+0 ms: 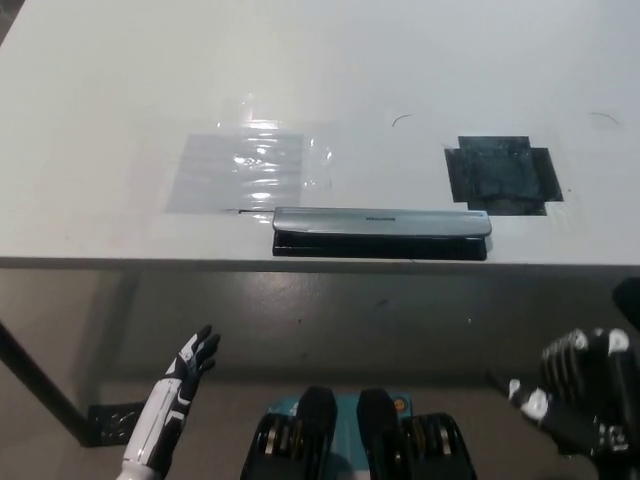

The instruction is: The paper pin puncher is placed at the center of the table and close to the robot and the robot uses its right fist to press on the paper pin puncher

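Black right hand [580, 400] sits low at the lower right, below the white bench [120, 90], fingers curled, holding nothing. White left hand [178, 385] rests lower left, fingers spread. Long grey-and-black paper pin puncher [380, 232] lies along the bench's near edge.

- the table [120, 90] is plain white with a pale grey front edge.
- the paper pin puncher [381, 233] has a silver-grey top bar with a small dark marking at its middle, over a black base.
- a patch of clear tape [240, 170] reads as glossy grey-white with bright glints.
- a cross-shaped patch of black tape [498, 175] looks dark, mottled and slightly shiny.
- the left hand [185, 372] is white along the wrist with black fingers.
- the right hand [580, 395] is black with small white spots.
- the floor [300, 320] below is dull grey-brown.
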